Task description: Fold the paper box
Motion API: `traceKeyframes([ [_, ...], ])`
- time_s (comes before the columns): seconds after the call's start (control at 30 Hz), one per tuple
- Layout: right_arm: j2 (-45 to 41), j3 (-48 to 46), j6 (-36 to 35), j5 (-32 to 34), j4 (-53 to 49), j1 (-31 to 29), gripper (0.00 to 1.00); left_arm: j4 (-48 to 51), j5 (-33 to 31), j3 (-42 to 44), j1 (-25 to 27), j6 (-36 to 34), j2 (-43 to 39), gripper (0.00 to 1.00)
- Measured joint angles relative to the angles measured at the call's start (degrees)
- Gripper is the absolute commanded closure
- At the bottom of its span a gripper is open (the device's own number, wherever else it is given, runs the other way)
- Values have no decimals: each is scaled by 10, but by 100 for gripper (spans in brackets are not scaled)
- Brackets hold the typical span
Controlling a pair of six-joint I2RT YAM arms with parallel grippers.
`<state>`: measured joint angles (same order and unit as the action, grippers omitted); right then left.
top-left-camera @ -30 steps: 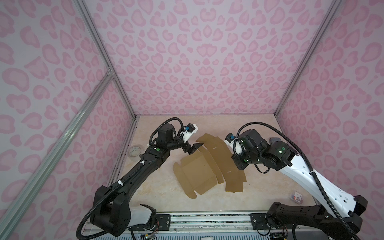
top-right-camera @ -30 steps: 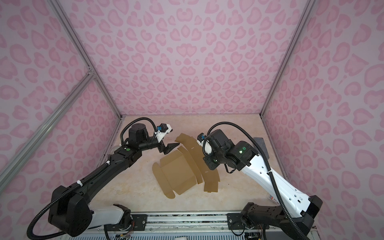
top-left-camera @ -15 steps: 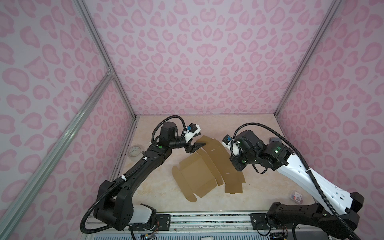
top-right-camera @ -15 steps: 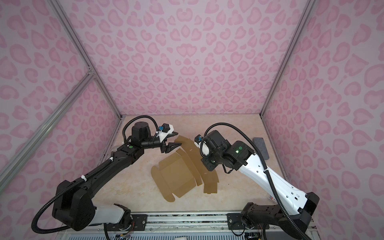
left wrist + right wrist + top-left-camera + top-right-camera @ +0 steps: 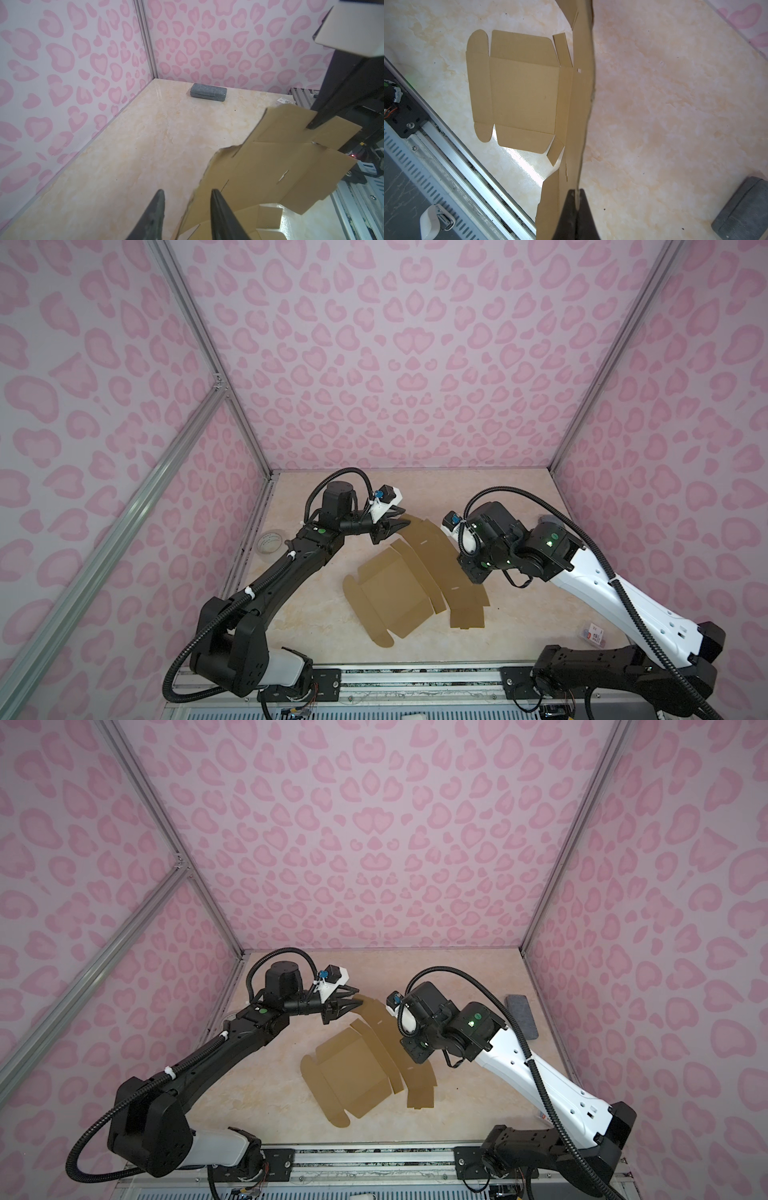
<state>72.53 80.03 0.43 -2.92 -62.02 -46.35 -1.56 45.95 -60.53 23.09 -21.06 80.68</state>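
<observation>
One paper box (image 5: 390,593): flat brown die-cut cardboard sheet, creased, with rounded tabs, lying mid-desk with its far part lifted. Glossy cream marbled desk (image 5: 316,626). Two black tools:
- right tool (image 5: 576,190): clamped on the sheet's edge
- left tool (image 5: 187,191): apart, straddling the far edge

One grey rectangular block (image 5: 521,1015) by the right edge. Bare desk between sheet and far edge.

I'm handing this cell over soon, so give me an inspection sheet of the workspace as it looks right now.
Surface: beige marbled tabletop.
Job's things: paper box partly flat, one side lifted.
Clutter: grey block by right wall; tape roll at left edge; small packet front right.
Grippers: left gripper open, fingers straddling the box's far edge; right gripper pinching the box.
Cables: black conduit looped over each arm.
Surroundings: pink heart-print walls.
</observation>
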Motion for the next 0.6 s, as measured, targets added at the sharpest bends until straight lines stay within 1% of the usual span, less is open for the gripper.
traceKeyframes([
  [0.1,2,0,0,2,0,-1,100,9,1,-6,0,-2,4,63],
  [0.13,2,0,0,4,0,-1,100,12,1,-8,0,-3,5,68],
  [0.17,3,0,0,4,0,-2,100,16,1,-10,0,-4,6,69],
  [0.33,5,0,0,6,0,-3,100,26,0,-16,0,-15,10,70],
  [0.53,9,1,0,10,-1,-4,100,41,-9,-21,0,-26,15,76],
  [0.6,9,1,0,10,0,-4,100,46,-11,-23,0,-30,17,77],
])
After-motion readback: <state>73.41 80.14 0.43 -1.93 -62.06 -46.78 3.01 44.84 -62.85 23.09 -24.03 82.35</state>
